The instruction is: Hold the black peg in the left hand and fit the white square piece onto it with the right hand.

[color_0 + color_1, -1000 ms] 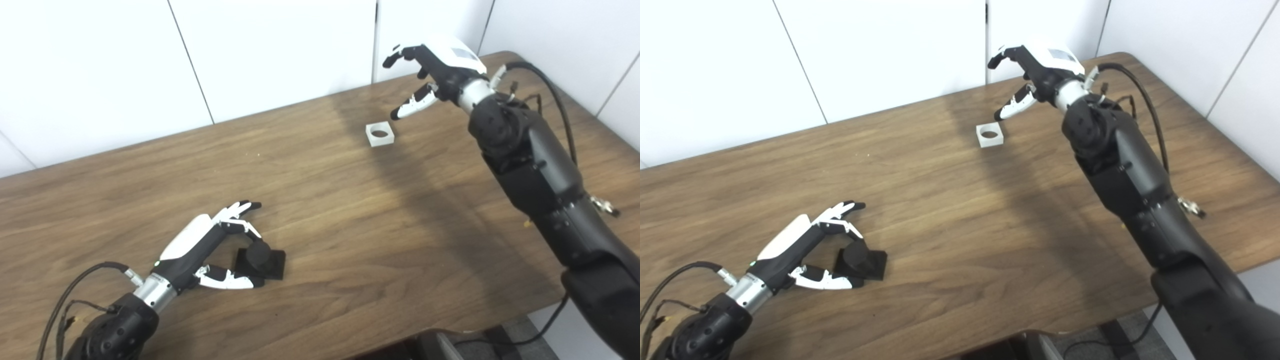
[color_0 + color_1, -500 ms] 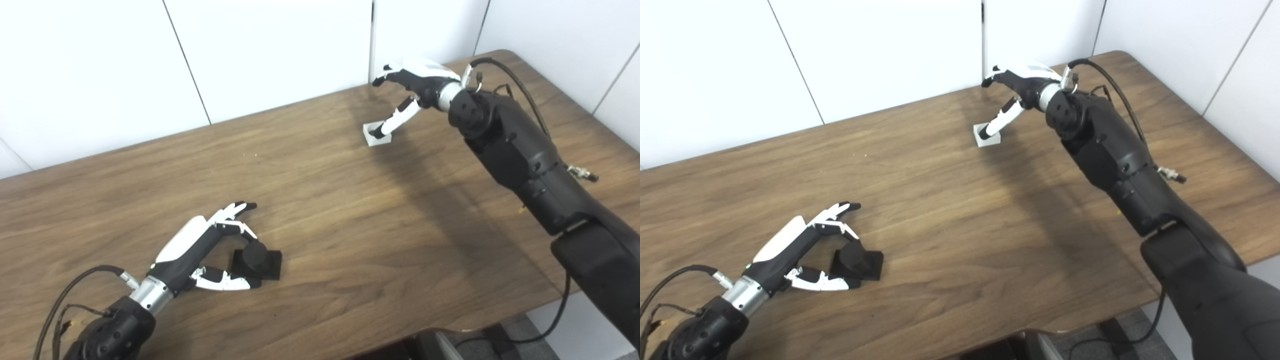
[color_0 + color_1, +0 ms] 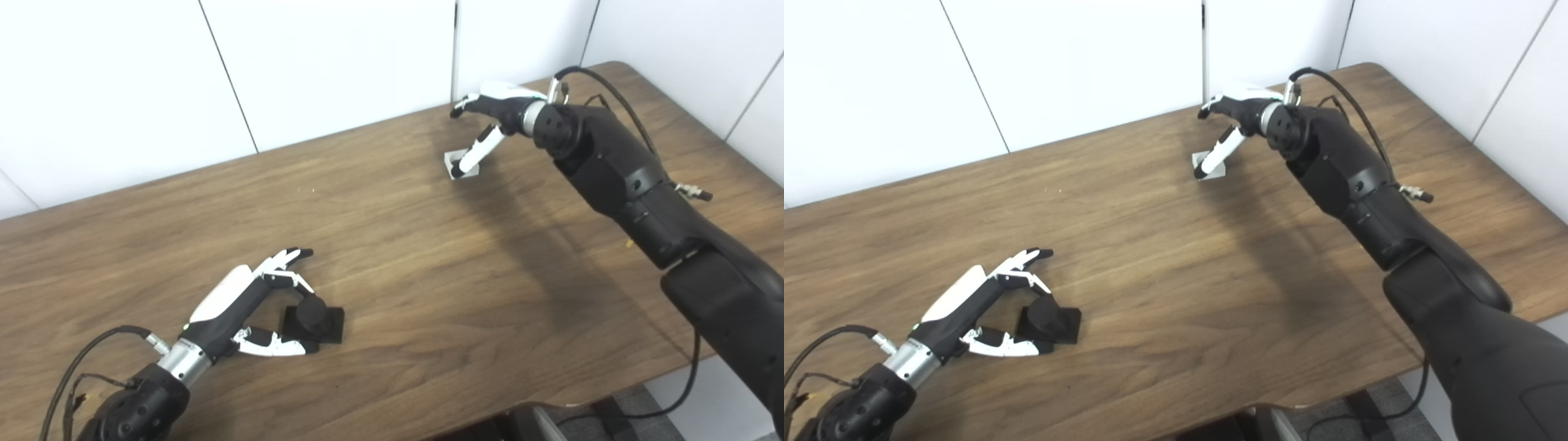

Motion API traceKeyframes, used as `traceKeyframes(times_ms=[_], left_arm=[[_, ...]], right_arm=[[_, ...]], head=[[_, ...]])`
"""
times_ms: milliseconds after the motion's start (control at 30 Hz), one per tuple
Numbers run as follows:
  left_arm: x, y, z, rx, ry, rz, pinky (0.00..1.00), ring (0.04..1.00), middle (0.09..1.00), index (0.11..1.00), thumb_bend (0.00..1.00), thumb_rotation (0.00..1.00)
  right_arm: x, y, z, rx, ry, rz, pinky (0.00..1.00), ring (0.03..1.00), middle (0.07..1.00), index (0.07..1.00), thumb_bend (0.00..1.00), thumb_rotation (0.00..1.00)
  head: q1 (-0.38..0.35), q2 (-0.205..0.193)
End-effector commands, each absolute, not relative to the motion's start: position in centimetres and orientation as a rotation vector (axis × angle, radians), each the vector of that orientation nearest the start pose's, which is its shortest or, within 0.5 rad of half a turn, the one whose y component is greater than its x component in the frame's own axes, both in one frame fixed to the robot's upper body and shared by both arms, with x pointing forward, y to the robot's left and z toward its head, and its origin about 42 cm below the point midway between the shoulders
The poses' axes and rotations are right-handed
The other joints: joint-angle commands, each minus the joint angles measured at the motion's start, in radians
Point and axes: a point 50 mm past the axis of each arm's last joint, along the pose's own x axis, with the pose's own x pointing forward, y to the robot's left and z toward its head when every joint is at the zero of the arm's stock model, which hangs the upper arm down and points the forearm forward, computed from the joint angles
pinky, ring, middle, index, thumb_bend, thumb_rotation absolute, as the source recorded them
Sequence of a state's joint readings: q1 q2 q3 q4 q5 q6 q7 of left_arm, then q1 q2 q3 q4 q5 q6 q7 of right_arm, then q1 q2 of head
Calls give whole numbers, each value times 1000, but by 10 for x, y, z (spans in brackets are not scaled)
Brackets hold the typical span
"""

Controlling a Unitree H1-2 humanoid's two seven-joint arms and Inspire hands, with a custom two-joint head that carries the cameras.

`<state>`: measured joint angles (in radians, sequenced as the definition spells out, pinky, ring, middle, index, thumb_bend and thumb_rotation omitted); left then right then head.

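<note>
The black peg (image 3: 313, 318), a short round post on a square black base, stands on the wooden table at the lower left. My left hand (image 3: 248, 300) is part shut around it, fingers over the post and thumb along the base's near edge; it also shows in the right eye view (image 3: 980, 303). The white square piece (image 3: 463, 168) with a round hole lies at the far side of the table. My right hand (image 3: 493, 119) is open over it, thumb lying across the piece and fingers spread beyond its far side. The thumb hides most of the hole.
The brown wooden table (image 3: 398, 263) meets a white panelled wall at the back. Its right corner and near edge show at the right and bottom. A cable loops above the right wrist (image 3: 588, 79).
My right hand has dropped from above and right of the white piece down onto it, thumb now across it. My left hand and the black peg have barely moved.
</note>
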<state>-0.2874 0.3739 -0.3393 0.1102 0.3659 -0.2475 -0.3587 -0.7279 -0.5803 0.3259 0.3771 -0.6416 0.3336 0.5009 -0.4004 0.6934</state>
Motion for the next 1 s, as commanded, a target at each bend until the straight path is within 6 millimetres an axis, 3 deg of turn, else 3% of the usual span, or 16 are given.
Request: traceKeyframes(times_ms=[0, 433, 633, 967], left_arm=[[350, 232, 138, 905, -207, -732, 1000, 1000, 966, 492, 523, 65], [350, 232, 137, 909, -208, -726, 1000, 1000, 965, 492, 522, 66], [350, 233, 137, 906, -204, -724, 1000, 1000, 967, 492, 523, 65], [349, 236, 138, 909, -199, -720, 1000, 1000, 968, 492, 522, 64]], right_arm=[[495, -321, 291, -1310, 190, 218, 958, 1000, 1000, 876, 1000, 402], [493, -322, 256, -1300, 228, 237, 958, 1000, 1000, 858, 998, 384], [490, -325, 241, -1294, 253, 241, 956, 996, 994, 836, 948, 357], [483, -336, 236, -1330, 272, 239, 924, 973, 965, 787, 880, 312]], head=[[1, 3], [5, 11], [14, 17], [8, 22]])
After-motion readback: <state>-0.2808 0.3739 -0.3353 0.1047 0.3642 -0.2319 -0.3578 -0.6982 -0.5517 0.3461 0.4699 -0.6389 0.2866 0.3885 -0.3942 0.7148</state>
